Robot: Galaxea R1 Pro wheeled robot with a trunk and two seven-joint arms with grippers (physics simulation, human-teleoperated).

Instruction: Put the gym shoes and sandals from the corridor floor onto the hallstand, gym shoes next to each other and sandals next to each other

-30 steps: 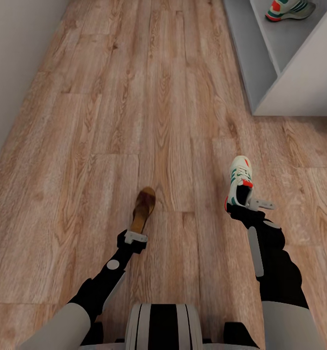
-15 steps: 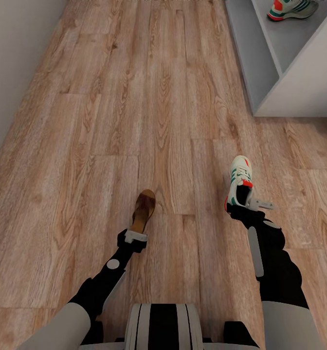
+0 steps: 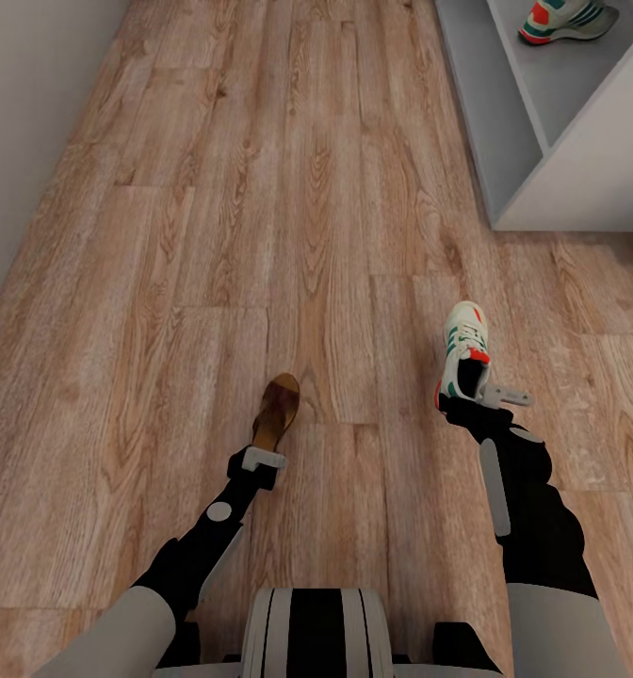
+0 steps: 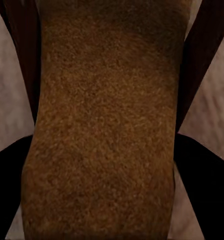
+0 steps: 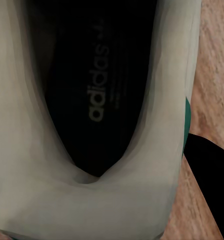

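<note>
Where wall meets floor, warm wood planks, white hallstand.

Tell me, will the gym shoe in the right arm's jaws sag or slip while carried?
Probably little sag: the gym shoe sticks out level from the right gripper. It may pivot, being held at the heel. The smooth collar could slip.

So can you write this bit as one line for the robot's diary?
left hand: holds sandal | right hand: holds gym shoe | other gym shoe: on hallstand
</note>
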